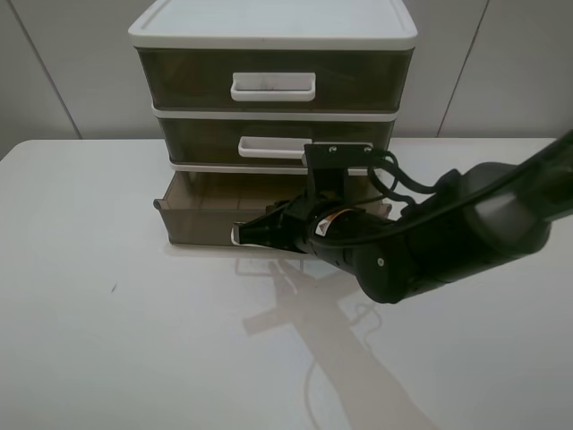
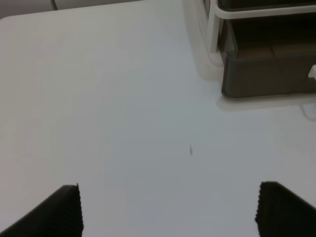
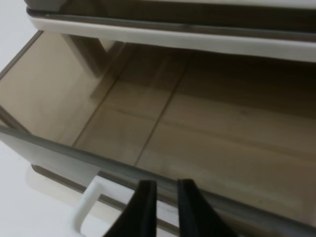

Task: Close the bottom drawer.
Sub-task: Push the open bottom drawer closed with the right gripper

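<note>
The bottom drawer point(image 1: 192, 215) of the three-drawer unit point(image 1: 269, 27) is pulled partly out; it is olive-brown, translucent and empty inside point(image 3: 197, 143). Its white loop handle point(image 1: 235, 236) point(image 3: 88, 203) is on the front wall. My right gripper point(image 1: 249, 233) point(image 3: 165, 207) is at that front wall by the handle, with its fingers point(image 3: 143, 207) almost together and nothing visibly held. My left gripper point(image 2: 170, 212) is open and empty over the bare table, well short of the drawer's corner point(image 2: 266, 74). The left gripper does not show in the exterior view.
The middle drawer point(image 1: 201, 139) and the top drawer point(image 1: 179, 76) above are pushed in. The unit stands at the back of a white table point(image 1: 116, 340), against a grey wall. My right arm point(image 1: 448, 233) reaches in from the right.
</note>
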Tool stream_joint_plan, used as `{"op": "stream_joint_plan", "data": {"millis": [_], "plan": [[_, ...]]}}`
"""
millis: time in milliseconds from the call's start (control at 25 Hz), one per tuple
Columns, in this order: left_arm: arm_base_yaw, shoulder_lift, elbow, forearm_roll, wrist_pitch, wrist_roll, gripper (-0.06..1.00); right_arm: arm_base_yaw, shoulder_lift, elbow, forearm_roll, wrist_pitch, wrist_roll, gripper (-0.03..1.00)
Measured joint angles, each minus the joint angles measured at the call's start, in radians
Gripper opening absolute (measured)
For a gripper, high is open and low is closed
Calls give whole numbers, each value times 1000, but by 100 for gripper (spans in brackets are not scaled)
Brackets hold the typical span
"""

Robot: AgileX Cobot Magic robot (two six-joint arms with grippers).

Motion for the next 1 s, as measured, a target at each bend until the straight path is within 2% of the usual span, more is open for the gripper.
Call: {"op": "stream_joint_plan", "data": {"millis": [320,600,1000], "plan": [[0,0,0,0,0,0,72,13,16,0,19,-4,0,2],[0,0,0,0,0,0,72,15,74,-1,61,-98,0,2],[0,0,0,0,0,0,72,21,119,-16,85,-174,0,2]]}}
